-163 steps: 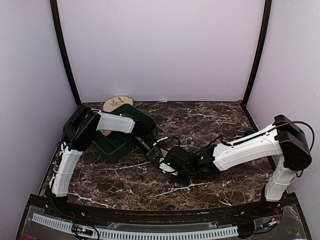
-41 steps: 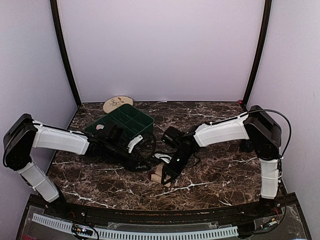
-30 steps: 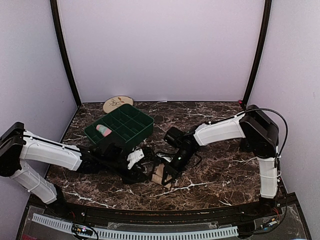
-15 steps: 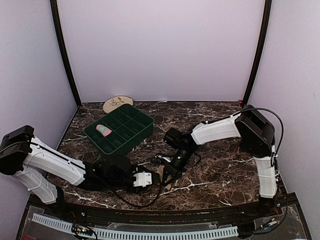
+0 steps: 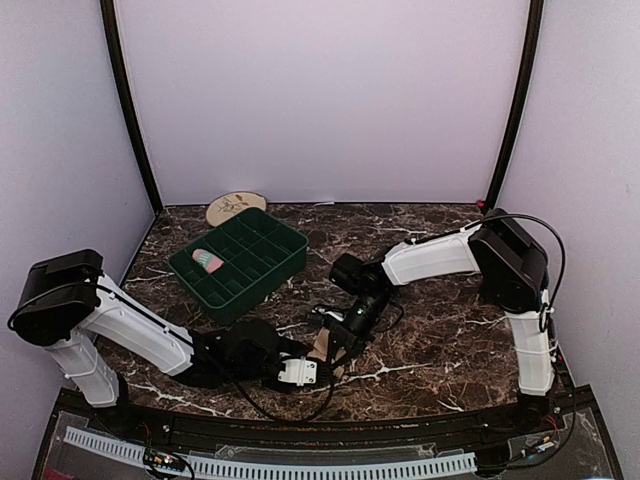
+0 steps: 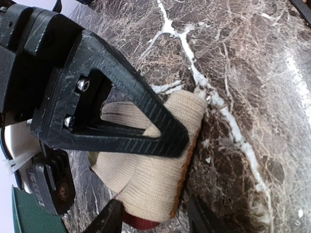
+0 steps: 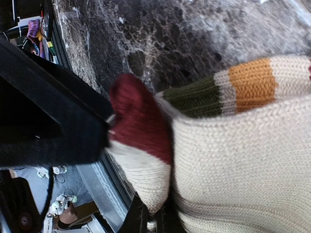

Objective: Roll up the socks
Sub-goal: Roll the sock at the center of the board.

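The tan sock point(image 5: 321, 347) lies bunched on the marble near the front centre, its brown-orange striped cuff point(image 7: 248, 85) showing in the right wrist view. My right gripper point(image 5: 336, 337) is shut on a fold of it point(image 7: 154, 221). One black right finger point(image 6: 121, 131) crosses the sock point(image 6: 150, 170) in the left wrist view. My left gripper point(image 6: 154, 222) comes in low from the left, open, jaws either side of the sock's dark red end. The pink sock point(image 5: 207, 262) sits rolled in the green tray.
A green compartment tray point(image 5: 262, 252) stands at the back left. The round beige plate point(image 5: 236, 208) leans behind it by the wall. The left arm point(image 5: 140, 325) stretches low along the front edge. The right arm point(image 5: 430, 258) spans from the right.
My left arm has left the tray, where the pink sock now lies, and swung low along the front to the tan sock. The right gripper has closed on that sock.
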